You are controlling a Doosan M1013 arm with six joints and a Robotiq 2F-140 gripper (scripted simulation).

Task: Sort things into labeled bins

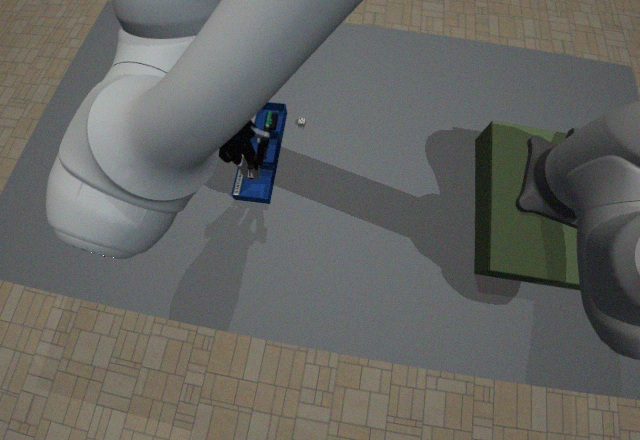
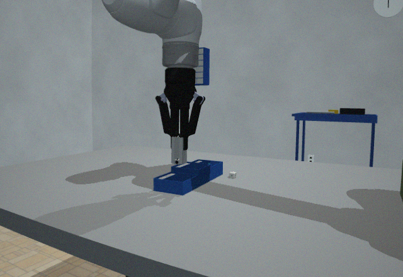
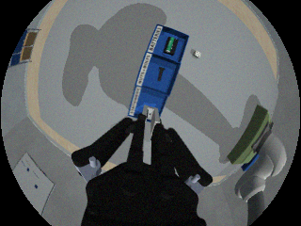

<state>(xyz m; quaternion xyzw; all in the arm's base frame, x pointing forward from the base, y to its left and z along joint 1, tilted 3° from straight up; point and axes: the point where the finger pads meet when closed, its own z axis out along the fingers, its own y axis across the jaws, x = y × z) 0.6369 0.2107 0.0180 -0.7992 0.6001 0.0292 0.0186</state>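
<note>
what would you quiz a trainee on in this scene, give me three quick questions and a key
1. True or false: the end effector is shut on a slim grey piece and hangs over the row of blue bins.
2. How many blue bins stand in the row? A) two B) three C) four
3. Where does the small white cube lie?

Key
1. True.
2. B.
3. On the table, outside the bins, just beside the end bin that holds a green thing, and not touching it.
</note>
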